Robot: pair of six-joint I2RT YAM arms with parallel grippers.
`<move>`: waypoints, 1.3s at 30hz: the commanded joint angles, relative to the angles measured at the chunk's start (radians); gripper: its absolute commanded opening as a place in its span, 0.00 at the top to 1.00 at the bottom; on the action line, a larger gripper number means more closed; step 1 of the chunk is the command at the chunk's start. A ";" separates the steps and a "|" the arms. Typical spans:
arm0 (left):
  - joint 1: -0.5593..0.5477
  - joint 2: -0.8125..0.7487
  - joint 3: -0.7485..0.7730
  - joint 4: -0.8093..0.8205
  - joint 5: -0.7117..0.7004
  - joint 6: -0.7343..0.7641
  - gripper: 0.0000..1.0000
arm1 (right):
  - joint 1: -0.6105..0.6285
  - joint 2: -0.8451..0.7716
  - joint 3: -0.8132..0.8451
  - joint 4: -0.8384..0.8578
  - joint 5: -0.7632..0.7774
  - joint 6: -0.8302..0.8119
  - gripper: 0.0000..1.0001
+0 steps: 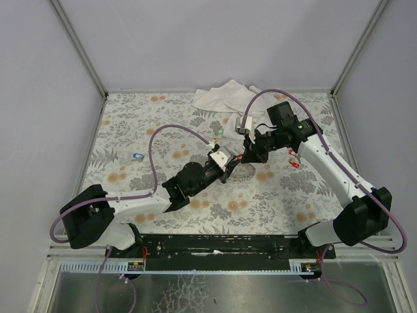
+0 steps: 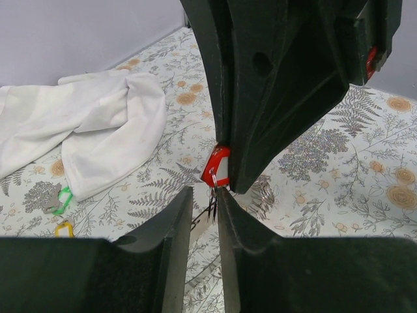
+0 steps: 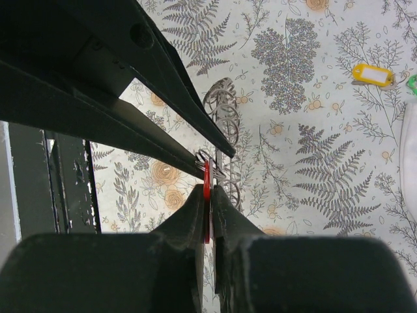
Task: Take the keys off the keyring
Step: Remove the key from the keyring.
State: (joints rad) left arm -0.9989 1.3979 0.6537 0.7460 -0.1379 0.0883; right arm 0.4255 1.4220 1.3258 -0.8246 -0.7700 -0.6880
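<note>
Above the middle of the table, my two grippers meet tip to tip. My right gripper [image 3: 207, 189] [image 1: 245, 156] is shut on a red key [image 3: 207, 177] [image 2: 215, 166], held edge-on between its pads. The silvery keyring [image 3: 225, 111] [image 1: 244, 172] hangs from that key well above the table. My left gripper [image 2: 204, 195] [image 1: 230, 163] is closed to a narrow gap on the keyring's thin wire loops [image 2: 212, 207] just below the red key. Loose keys lie apart: green [image 2: 63, 200], yellow [image 2: 63, 228] [image 3: 373, 75], blue [image 1: 137, 155].
A crumpled white cloth [image 1: 225, 96] [image 2: 85, 120] lies at the back of the flower-patterned table. Another small red piece [image 1: 294, 162] lies left of my right forearm. The black rail with the arm bases [image 1: 221, 244] runs along the near edge.
</note>
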 commanded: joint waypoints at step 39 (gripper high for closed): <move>0.017 -0.027 -0.016 0.008 0.042 0.012 0.84 | 0.010 -0.021 0.046 0.025 -0.028 0.008 1.00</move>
State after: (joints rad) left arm -0.9909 1.3846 0.6308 0.7437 -0.0841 0.1017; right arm 0.4255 1.4220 1.3258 -0.8249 -0.7700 -0.6876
